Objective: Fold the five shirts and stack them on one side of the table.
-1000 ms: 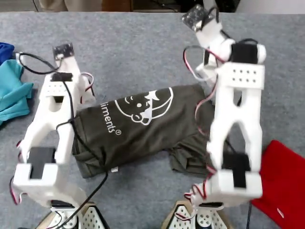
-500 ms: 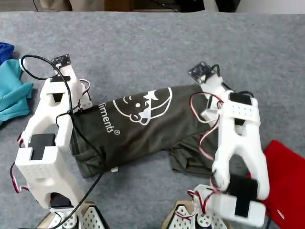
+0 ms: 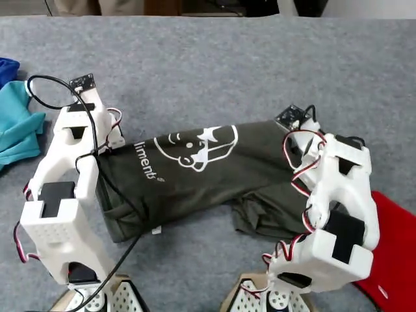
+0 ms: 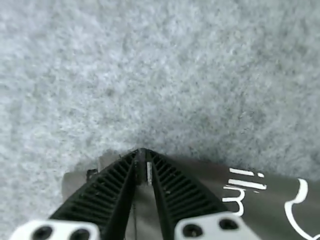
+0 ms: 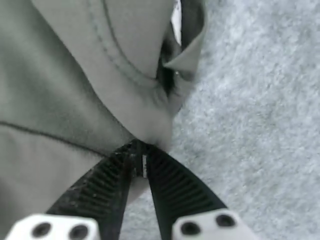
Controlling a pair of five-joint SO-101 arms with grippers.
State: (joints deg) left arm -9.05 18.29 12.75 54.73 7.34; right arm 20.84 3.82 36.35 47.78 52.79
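Beyond the dark shirt (image 3: 195,175), the far half of the tabletop (image 3: 208,65) is bare grey, with wide room to swing through. My left pincer (image 4: 141,152) and right pincer (image 5: 141,147) are each resting shut on one end of that shirt, my arms flanking it. A teal shirt (image 3: 16,127) and a blue shirt (image 3: 5,68) crowd the left edge. A red shirt (image 3: 393,240) blocks the near right corner.

Left pincer (image 4: 141,156) and right pincer (image 5: 141,151) both closed tight at the tips, arms apparently low.
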